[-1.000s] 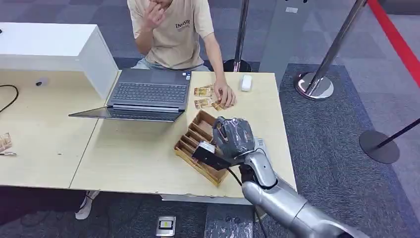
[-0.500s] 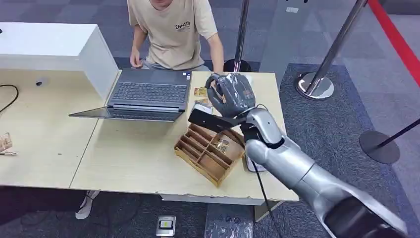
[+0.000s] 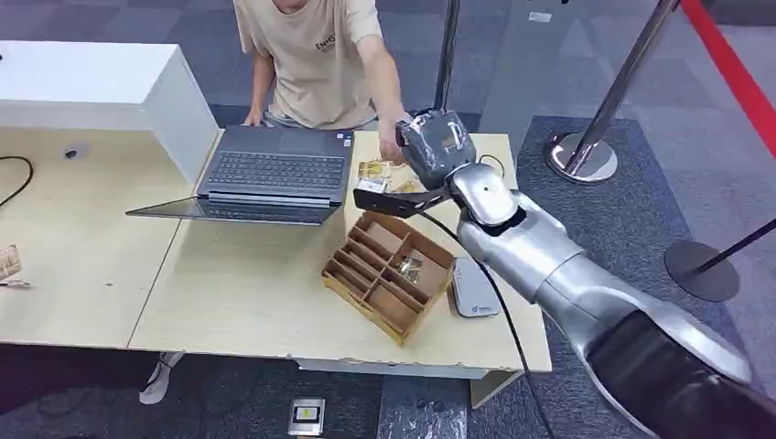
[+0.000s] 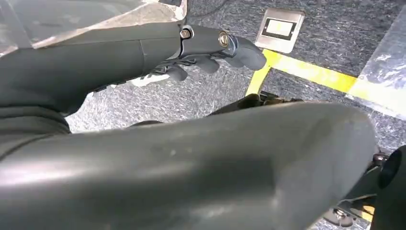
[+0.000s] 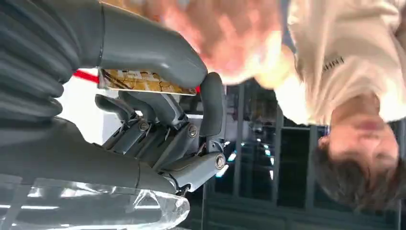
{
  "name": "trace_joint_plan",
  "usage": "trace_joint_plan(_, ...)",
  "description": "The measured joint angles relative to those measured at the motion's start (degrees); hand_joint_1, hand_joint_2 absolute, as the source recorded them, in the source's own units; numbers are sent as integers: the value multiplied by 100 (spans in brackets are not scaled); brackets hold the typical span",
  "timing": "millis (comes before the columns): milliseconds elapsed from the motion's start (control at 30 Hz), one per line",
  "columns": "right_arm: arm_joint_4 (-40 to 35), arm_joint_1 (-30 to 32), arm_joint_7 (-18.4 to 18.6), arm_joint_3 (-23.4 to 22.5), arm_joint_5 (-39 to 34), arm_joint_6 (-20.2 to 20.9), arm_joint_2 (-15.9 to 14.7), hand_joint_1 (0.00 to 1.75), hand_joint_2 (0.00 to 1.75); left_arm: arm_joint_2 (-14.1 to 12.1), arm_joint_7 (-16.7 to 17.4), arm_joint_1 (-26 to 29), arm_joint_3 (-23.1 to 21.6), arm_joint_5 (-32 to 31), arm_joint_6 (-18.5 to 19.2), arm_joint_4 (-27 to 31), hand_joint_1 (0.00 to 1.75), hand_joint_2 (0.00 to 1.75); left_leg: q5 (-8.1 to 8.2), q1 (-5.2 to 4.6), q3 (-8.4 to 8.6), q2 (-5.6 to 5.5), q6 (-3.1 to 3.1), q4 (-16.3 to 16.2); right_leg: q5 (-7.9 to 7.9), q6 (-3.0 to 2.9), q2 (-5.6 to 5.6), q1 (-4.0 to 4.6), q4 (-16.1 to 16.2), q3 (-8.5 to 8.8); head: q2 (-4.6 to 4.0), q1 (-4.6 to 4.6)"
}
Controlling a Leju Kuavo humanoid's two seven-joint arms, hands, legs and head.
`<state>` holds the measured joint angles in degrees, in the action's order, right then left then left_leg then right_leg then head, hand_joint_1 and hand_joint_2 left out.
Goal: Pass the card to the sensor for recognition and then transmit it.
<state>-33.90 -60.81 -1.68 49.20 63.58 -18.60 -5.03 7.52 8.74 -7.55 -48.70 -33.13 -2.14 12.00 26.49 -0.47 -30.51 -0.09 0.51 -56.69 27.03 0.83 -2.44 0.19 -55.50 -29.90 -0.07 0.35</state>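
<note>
Above the table (image 3: 229, 302), right hand (image 3: 437, 144) pinches one card (image 5: 143, 81); person's hand (image 3: 392, 146) beside it.

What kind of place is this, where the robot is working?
It looks like a check-in or reception desk, perhaps at an exhibition. A person sits behind a table with a laptop, a wooden card tray sits nearby, and queue-barrier posts stand on the carpet.
</note>
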Motion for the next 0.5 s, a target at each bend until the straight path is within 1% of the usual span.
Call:
trace_joint_plan(100, 203, -40, 33, 151, 74, -57, 68, 175, 175, 2, -20, 0, 0, 4, 7, 0, 0, 0, 0, 0, 0, 1, 0, 0, 0, 0, 1, 0, -1, -1, 0, 0)
trace_joint_plan(133, 264, -48, 59, 188, 83, -105, 94, 138, 175, 4, -22, -3, 0, 0, 13, 0, 0, 0, 0, 0, 1, 1, 0, 0, 0, 0, 1, 1, -1, -1, 0, 0)
trace_joint_plan(167, 308, -52, 70, 216, 83, -149, 107, 7, 175, 9, -24, -3, 0, -4, 15, 0, 0, 0, 0, 0, 1, 1, 0, 0, 0, 0, 1, 0, -1, -1, 0, 2)
trace_joint_plan(200, 358, -53, 76, 247, 59, -186, 120, 0, 175, 11, -26, -3, 0, -4, 31, 0, 0, 0, 0, 0, 1, 1, 0, 0, 0, 0, 1, 0, -1, -1, 0, 2)
trace_joint_plan(300, 474, -60, 81, 312, -55, -306, 168, 0, 175, 22, -28, -4, 0, -11, 55, 0, 0, 0, 0, 0, 1, 2, 0, 0, 0, 0, 1, 0, -1, 0, 0, 2)
trace_joint_plan(333, 500, -60, 68, 325, -151, -381, 173, 0, 0, 26, -28, -5, 0, -11, 59, 0, 0, 0, 0, 0, 1, 2, 0, 0, 0, 0, 1, 0, 0, 0, 0, 0)
trace_joint_plan(500, 581, -60, -85, 236, -737, -866, 168, 0, 0, 28, -31, -4, 0, -11, 74, 0, 0, 0, 0, -1, 1, 3, 0, -1, 0, 0, 1, -1, 1, 0, 0, 2)
